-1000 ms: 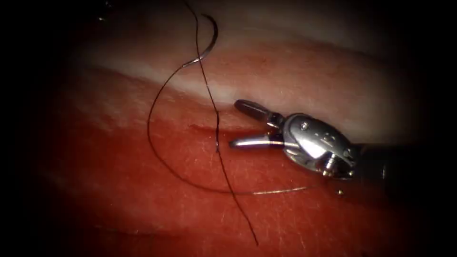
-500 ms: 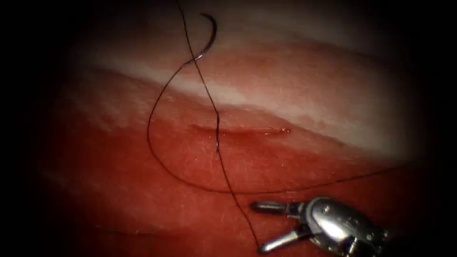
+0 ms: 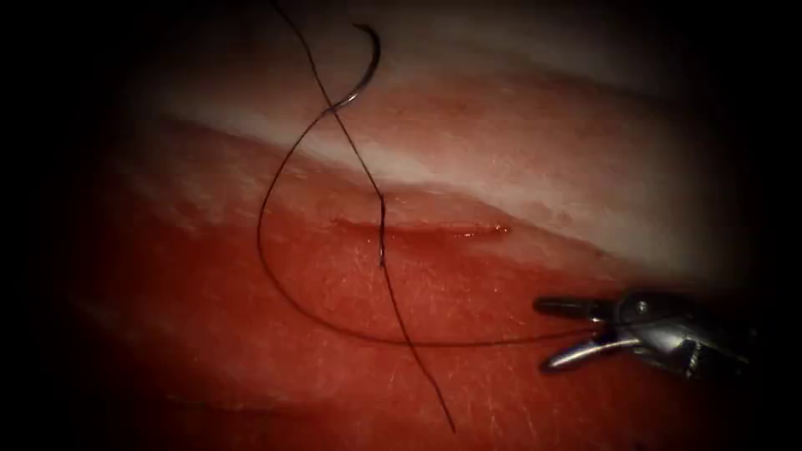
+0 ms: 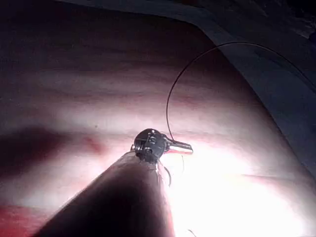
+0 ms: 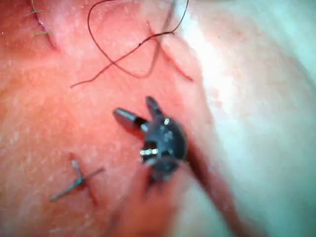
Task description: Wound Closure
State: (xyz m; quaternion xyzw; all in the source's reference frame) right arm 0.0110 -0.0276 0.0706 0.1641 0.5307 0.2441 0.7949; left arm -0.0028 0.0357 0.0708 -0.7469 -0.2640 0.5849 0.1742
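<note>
We are hovering our right tool [image 3: 564,334], jaws spread and empty, beside the thread [image 3: 276,276]; the needle [image 3: 363,71] is lying free on the tissue [image 3: 501,167] above the cut [image 3: 422,228], awaiting pickup.

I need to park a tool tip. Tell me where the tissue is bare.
Bare: the tissue above and right of the cut, and left of the thread loop. Crowded: thread crossing at the cut, needle above it, open, empty right gripper below right.
</note>
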